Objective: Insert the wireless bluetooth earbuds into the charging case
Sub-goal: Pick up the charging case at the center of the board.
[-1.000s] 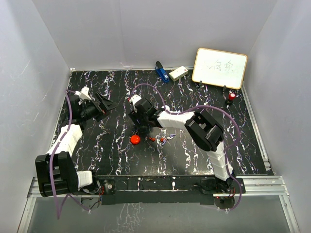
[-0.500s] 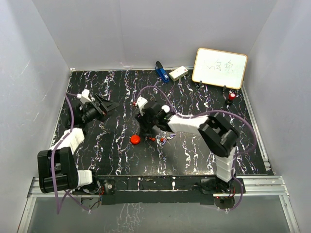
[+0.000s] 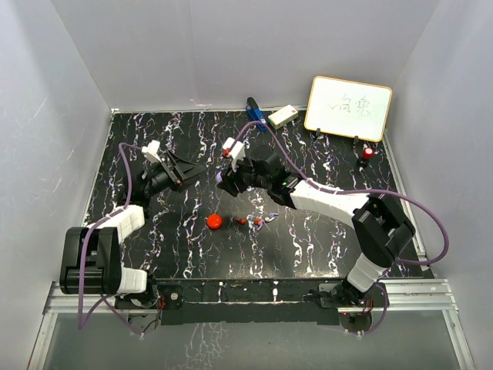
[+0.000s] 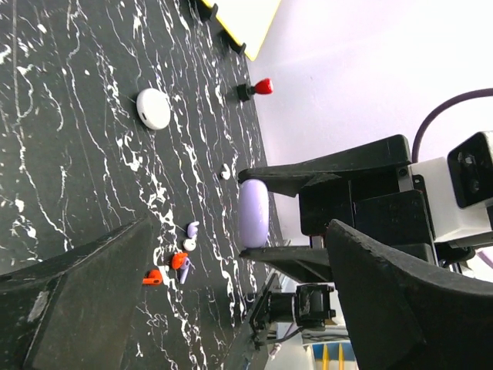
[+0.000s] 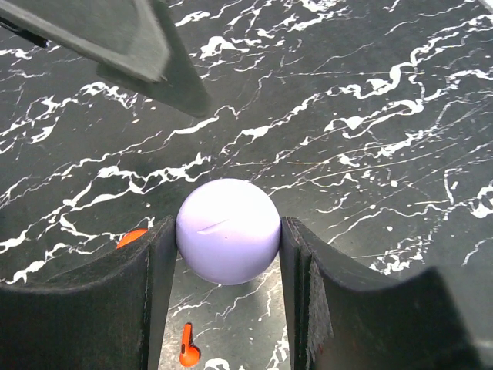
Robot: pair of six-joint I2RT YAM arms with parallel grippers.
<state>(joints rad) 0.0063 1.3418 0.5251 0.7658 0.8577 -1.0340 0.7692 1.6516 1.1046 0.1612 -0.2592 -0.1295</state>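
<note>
A round lilac charging case [image 5: 227,230] hangs above the table, lid closed, with my right gripper [image 5: 228,231] shut on its sides. In the top view that gripper [image 3: 225,181] is at the table's middle. My left gripper [image 3: 192,169] stands open just left of it, jaws wide and pointing at the case [image 4: 253,213]. The earbuds lie loose on the black marbled table [image 3: 177,239]: two purple ones [image 4: 192,228], a white one [image 4: 189,243], a red one [image 4: 179,260] and another red one [image 4: 152,277]. One red earbud [image 5: 186,353] shows below the held case.
A round red case [image 3: 215,221] lies left of the earbuds. A white round case [image 4: 153,108] lies further back. At the far right stand a whiteboard [image 3: 348,108] and a red-capped marker [image 3: 367,153]. A blue object [image 3: 256,114] and a white box [image 3: 283,116] sit at the back edge.
My right gripper has closed on the lilac case and carried it up and toward the back. My left arm has swung right, toward the held case.
</note>
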